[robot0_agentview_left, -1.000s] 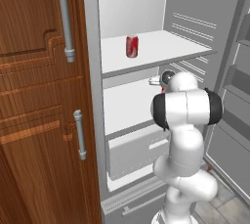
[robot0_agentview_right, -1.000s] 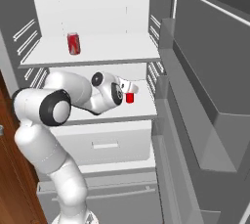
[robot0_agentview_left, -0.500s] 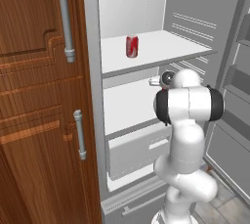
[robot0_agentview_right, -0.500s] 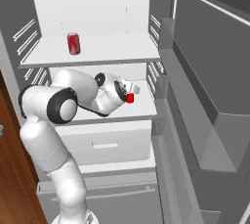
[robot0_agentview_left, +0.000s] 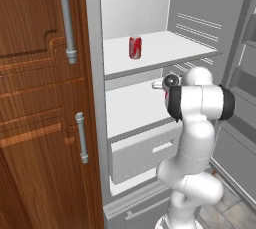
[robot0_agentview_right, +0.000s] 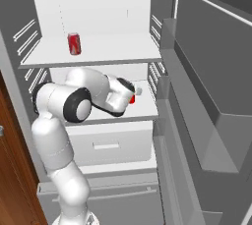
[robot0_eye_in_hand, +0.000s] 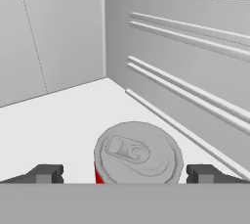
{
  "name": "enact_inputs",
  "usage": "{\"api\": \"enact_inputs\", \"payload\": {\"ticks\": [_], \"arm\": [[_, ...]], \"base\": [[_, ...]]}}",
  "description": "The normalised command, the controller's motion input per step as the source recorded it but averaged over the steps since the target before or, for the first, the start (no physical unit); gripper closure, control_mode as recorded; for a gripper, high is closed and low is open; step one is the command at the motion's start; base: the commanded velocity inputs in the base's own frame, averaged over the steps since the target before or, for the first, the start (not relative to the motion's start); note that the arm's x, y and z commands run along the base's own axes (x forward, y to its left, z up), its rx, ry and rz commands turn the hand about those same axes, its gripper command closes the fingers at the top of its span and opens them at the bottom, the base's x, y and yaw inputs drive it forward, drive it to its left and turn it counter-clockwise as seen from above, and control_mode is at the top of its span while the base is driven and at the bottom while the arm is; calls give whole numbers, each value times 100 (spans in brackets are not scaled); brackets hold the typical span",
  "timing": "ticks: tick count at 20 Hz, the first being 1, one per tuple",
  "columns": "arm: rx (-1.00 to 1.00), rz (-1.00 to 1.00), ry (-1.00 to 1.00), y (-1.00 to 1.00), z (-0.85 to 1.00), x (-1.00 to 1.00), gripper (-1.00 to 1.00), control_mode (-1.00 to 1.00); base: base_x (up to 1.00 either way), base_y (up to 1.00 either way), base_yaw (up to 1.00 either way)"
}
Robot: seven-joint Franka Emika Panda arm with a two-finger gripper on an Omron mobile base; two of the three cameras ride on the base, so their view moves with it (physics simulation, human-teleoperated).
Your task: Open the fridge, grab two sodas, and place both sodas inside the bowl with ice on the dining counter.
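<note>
The fridge (robot0_agentview_left: 137, 15) stands open, showing its white shelves. One soda (robot0_agentview_left: 135, 47) (robot0_agentview_right: 74, 43), a red can, stands upright on the top shelf. A second soda (robot0_eye_in_hand: 138, 152) (robot0_agentview_right: 132, 99) stands on the middle shelf near the right wall, silver top towards the hand camera. My gripper (robot0_eye_in_hand: 124, 174) is open right over this can, with one dark fingertip (robot0_eye_in_hand: 46, 174) on each side of it and a gap on both sides. In the base views my wrist hides most of that can. The bowl and the dining counter are out of view.
A brown wooden cabinet (robot0_agentview_left: 40, 98) with metal bar handles stands directly left of the fridge. The open fridge door (robot0_agentview_right: 211, 71) with its bins stands at the right. A white drawer (robot0_agentview_right: 108, 145) sits below the middle shelf. The ribbed inner wall (robot0_eye_in_hand: 195, 71) is close beside the can.
My hand has reached further in over the middle-shelf can and covers more of it. Both cans stay put and the jaws stay wide.
</note>
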Motion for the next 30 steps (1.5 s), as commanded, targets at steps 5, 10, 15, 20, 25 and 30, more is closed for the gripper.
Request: {"api": "enact_inputs", "payload": {"ticks": [5,10,15,20,25,30], "arm": [[0,0,0,-2,-13,17,100,-100],[0,0,0,-4,-10,14,100,-100],[0,0,1,-1,-8,4,100,-100],[0,0,0,0,-2,0,100,-100],[0,0,-2,0,-13,-28,100,-100],[0,0,-9,0,-11,-86,100,-100]], "base": [[0,0,0],[0,0,0],[0,0,0],[0,0,0],[0,0,0],[0,0,0]]}}
